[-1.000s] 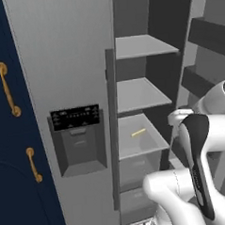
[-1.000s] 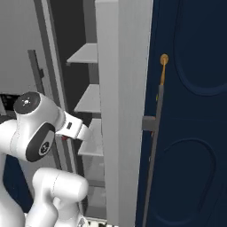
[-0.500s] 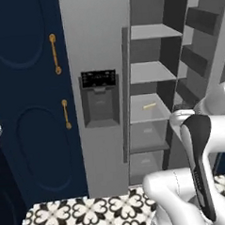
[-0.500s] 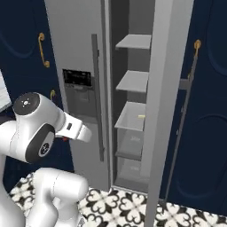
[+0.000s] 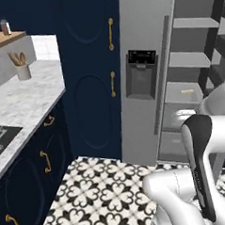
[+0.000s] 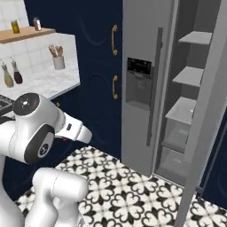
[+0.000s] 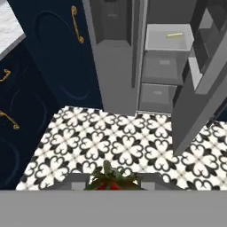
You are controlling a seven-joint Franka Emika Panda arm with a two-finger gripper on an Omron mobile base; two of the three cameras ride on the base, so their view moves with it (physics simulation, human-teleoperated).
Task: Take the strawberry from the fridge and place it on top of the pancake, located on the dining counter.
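The strawberry (image 7: 111, 184), red with green leaves, sits between the fingertips at the bottom of the hand view, and my gripper (image 7: 113, 182) is shut on it, held over the patterned floor. The fridge (image 5: 145, 79) stands a good way ahead, its left door with the black dispenser panel (image 6: 138, 67) shut. Its right side is open, showing grey shelves (image 6: 194, 75) and drawers (image 7: 162, 66). The open door (image 6: 208, 119) juts out at the right. The pancake and the dining counter are out of view.
A pale yellow stick (image 7: 174, 34) lies on a fridge shelf. Navy cabinets with gold handles (image 5: 110, 34) stand left of the fridge. A marbled counter (image 5: 28, 91) with a utensil cup (image 5: 22, 70) and a cooktop runs along the left. Black-and-white floor tiles (image 7: 119, 142) lie ahead.
The whole picture has shifted: the base has backed away from the fridge and turned left, so the fridge now looks farther off and the left counter has come into view.
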